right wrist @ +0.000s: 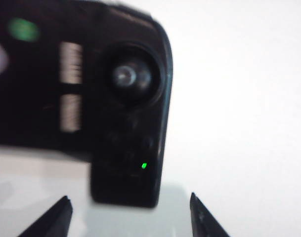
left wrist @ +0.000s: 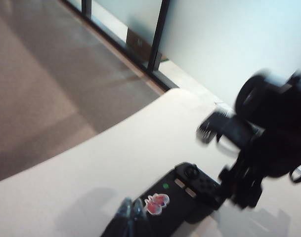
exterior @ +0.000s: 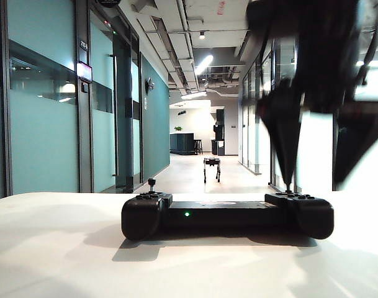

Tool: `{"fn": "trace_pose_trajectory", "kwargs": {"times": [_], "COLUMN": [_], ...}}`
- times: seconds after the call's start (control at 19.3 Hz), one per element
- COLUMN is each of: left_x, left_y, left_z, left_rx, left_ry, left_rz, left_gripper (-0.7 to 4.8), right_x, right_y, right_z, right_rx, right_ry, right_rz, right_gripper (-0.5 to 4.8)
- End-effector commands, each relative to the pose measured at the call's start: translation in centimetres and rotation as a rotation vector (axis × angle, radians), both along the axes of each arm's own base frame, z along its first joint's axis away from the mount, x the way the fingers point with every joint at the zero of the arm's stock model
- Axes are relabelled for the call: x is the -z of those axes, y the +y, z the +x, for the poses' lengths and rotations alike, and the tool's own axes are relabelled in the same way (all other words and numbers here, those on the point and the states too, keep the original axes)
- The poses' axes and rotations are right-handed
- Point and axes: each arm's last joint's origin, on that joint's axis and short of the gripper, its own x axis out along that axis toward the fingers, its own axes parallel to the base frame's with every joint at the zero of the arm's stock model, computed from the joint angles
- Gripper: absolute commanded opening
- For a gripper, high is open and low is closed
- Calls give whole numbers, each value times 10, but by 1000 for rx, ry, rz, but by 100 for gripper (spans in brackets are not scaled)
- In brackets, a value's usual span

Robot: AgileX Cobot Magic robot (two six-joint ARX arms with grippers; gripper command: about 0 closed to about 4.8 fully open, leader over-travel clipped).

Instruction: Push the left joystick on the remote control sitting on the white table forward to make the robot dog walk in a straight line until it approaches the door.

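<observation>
A: Left side?
B: Left joystick (exterior: 151, 184) upright on remote control (exterior: 226, 214), mid white counter (exterior: 52, 248). Left claw (left wrist: 130, 212): blurred, pressed together.
A: Right side?
B: Right claw (right wrist: 130, 217) spread over controller's right end, holding nothing. Robot dog (exterior: 212, 167) down the corridor.

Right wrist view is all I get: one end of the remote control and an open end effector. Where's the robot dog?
Observer: The robot dog stands far down the corridor.
Operator: Is the left joystick touched?
Observer: No, it stands upright and free; the right end effector hangs open at the remote control's other end.
Operator: And the left end effector?
Observer: Its blurred tips hover above the remote control's middle part; they are shut.
</observation>
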Motion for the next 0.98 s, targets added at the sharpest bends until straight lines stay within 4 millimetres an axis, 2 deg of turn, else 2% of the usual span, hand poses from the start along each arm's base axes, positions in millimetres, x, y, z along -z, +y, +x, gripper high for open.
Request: {"fn": "trace_pose_trajectory", "kwargs": {"times": [0.05,0.1,0.21,0.41,0.73,0.98], "left_x": [-2,-2,-1,3,40,77], "left_y": [4,5,8,13,22,31], "left_z": [-7,-10,-14,-21,-39,-56], "left_rx": [-14,-20,-67,-92,-116,-154], "left_ry": [7,14,23,4,-73,-161], "left_rz": [11,19,44,73,51,20], "left_gripper": [-5,-5,-5,-5,-5,-5], "right_x": [-26,-37,-54,-69,-62,-54], "right_y": [-8,-11,-18,-24,-34,-37], "right_z": [-12,-18,-27,-37,-53,-58], "right_rx": [-2,-3,-55,-118,-197,-259], "right_ry": [-81,-122,-201,-363,-629,-711], "right_rz": [43,69,88,102,188,192], "right_gripper": [84,1,-1,-1,-1,-1]}}
